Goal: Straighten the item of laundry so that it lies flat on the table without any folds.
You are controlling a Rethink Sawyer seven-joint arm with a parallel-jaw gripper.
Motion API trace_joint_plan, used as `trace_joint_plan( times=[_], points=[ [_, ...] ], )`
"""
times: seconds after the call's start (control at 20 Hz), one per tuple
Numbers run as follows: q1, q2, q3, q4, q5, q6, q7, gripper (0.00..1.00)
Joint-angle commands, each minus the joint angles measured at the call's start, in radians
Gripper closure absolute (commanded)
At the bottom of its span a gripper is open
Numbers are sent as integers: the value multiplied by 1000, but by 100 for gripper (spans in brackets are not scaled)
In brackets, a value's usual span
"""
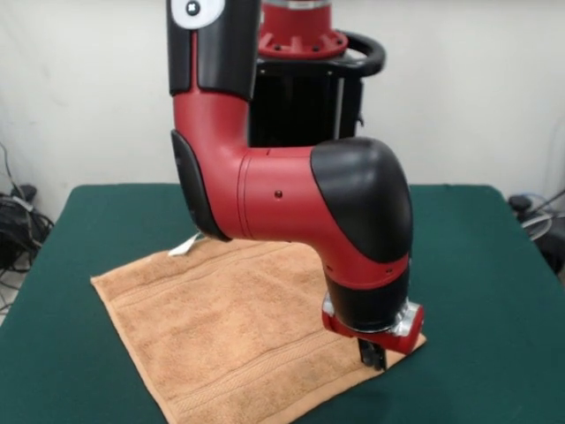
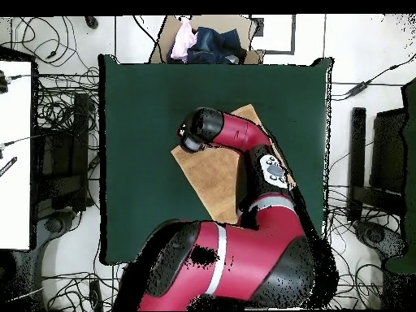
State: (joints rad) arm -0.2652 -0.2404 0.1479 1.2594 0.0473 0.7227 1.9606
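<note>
The orange-tan towel [image 1: 229, 327] lies spread on the dark green table [image 1: 477, 265], turned like a diamond, with band stripes near its ends and a small white tag [image 1: 184, 246] at its far corner. It looks mostly flat. My gripper [image 1: 372, 355] is down at the towel's right corner, at or just above the cloth; the wrist hides how it stands. In the overhead view the towel [image 2: 213, 180] shows left of the arm, and the wrist head [image 2: 197, 132] covers the gripper. The arm hides the towel's middle and right part there.
A cardboard box with clothes [image 2: 207, 41] stands beyond the table's far edge in the overhead view. Cables lie on the floor round the table [image 2: 61, 97]. A white desk [image 2: 15, 146] is at the left and dark equipment [image 2: 382, 162] at the right.
</note>
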Motion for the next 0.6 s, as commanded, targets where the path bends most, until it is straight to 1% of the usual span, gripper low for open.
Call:
trace_joint_plan(
  times=[0.05, 0.3, 0.45, 0.5, 0.55, 0.6],
  points=[
    [48, 112, 90, -85, 18, -125, 86, 100],
    [55, 121, 87, -109, 25, -105, 96, 100],
    [52, 115, 91, -102, 28, -98, 92, 100],
    [42, 95, 100, -73, 29, -92, 83, 100],
    [24, 52, 113, -17, 35, -73, 73, 100],
    [17, -40, 100, 69, 34, -42, 77, 100]
  ],
)
